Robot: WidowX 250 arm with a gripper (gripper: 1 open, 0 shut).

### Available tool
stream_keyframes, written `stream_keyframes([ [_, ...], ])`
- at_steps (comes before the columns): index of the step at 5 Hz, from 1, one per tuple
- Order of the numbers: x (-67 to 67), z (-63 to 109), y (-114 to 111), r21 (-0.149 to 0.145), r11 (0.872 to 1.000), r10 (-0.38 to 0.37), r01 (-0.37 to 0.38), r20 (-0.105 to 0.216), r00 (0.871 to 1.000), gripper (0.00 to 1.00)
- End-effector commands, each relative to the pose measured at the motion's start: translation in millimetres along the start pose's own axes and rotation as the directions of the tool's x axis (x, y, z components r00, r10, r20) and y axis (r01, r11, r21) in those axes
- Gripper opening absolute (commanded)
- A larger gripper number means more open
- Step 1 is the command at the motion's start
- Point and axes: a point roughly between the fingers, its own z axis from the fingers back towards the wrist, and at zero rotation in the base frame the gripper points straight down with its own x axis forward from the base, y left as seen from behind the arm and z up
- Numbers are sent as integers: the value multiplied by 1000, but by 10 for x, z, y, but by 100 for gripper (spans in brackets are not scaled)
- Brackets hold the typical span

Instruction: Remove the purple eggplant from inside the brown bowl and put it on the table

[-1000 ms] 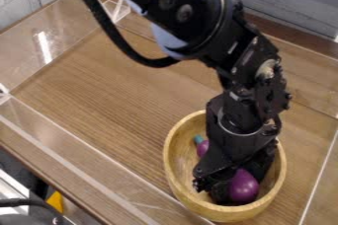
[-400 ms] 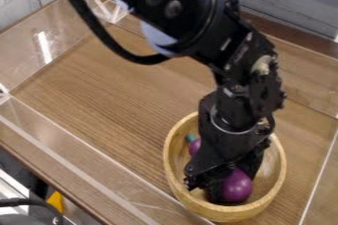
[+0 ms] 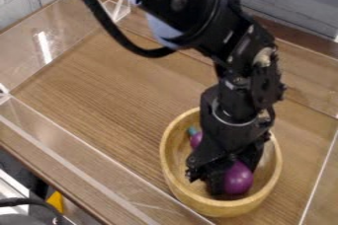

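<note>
Table (image 3: 122, 83) spreads above and left of the bowl in the view, offering flat wood to receive what comes out. The arm (image 3: 199, 10) reaches down over the bowl, probably so its claw can lift without dragging on the rim. The bowl (image 3: 227, 208) sits upright, its raised wall still to be cleared. Inside the bowl, the claw (image 3: 222, 173) looks clamped on the eggplant's middle, though the far side of the grip is hidden. The eggplant (image 3: 238, 180) lies slantwise within the bowl, fat end one side, teal stem (image 3: 195, 130) the other; a middle hold should balance it.
</note>
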Motion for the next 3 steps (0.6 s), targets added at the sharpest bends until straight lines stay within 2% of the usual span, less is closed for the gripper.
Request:
stream_keyframes([
  [1, 133, 68, -92, -37, 999, -38, 38, 7, 999, 0],
  [2, 243, 50, -95, -36, 996, -77, 77, 8, 997, 0],
  [3, 254, 45, -84, -38, 998, -40, 40, 12, 999, 0],
])
